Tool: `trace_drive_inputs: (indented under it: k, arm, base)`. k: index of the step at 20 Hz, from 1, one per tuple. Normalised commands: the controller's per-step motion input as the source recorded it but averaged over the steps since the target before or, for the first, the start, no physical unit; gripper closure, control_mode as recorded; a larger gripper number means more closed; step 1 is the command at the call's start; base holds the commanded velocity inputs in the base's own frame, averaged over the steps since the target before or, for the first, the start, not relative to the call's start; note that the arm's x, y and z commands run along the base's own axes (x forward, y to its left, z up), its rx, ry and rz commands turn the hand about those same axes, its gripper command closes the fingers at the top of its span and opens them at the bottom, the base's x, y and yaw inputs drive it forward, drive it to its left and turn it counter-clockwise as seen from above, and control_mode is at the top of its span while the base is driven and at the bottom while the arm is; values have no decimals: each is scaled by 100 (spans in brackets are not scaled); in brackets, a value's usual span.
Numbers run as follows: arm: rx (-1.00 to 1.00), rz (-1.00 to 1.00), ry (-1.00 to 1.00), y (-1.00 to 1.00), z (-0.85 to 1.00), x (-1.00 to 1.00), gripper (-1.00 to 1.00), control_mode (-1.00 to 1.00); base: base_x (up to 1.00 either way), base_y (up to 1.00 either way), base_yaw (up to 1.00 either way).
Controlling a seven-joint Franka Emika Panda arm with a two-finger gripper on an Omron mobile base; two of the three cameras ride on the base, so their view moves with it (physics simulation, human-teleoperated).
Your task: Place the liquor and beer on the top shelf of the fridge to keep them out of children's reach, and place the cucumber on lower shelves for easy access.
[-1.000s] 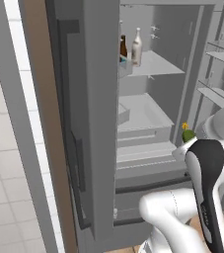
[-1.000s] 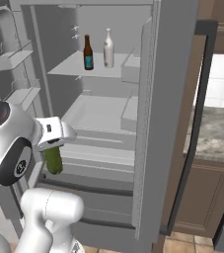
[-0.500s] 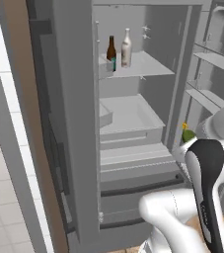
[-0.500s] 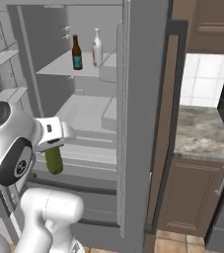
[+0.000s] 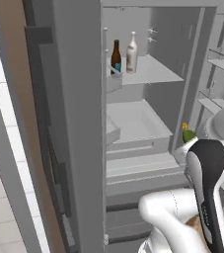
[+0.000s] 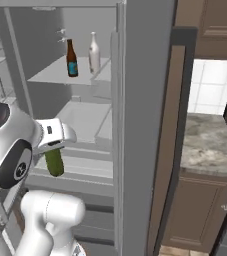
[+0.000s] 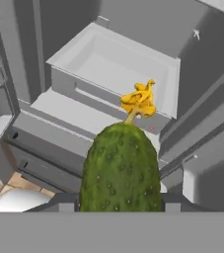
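- Left base view: the beer (image 5: pixel 116 56) and the liquor (image 5: pixel 131 52) stand side by side on the top shelf (image 5: pixel 153 71) of the open fridge (image 5: pixel 79 123); the cucumber (image 5: pixel 187 134) peeks out low, right of the fridge interior.
- Right base view: the hand (image 6: pixel 55 144) grips the cucumber (image 6: pixel 54 162) — hanging before the lower shelves (image 6: pixel 82 165).
- Hand view: fingers closed on the cucumber (image 7: pixel 121 168), yellow tip toward the fridge.

base views flank open fridge (image 5: pixel 148 74); hand view close.

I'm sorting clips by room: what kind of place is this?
A kitchen, rendered: an open fridge with bottles on its top shelf, a stone counter over brown cabinets, white tiled wall.
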Motion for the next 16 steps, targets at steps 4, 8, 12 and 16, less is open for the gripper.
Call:
trace_drive_inputs:
  k: [4, 8, 12, 16]
  arm:
    - [0, 0, 0, 0, 0, 0, 100, 100]
    - [0, 0, 0, 0, 0, 0, 100, 100]
    - [0, 0, 0, 8, -9, 14, 100, -100]
    - [0, 0, 0, 25, -39, 64, 100, -100]
  base:
    - [91, 19, 0]
    - [82, 28, 0]
    - [47, 26, 0]
    - [0, 0, 0]
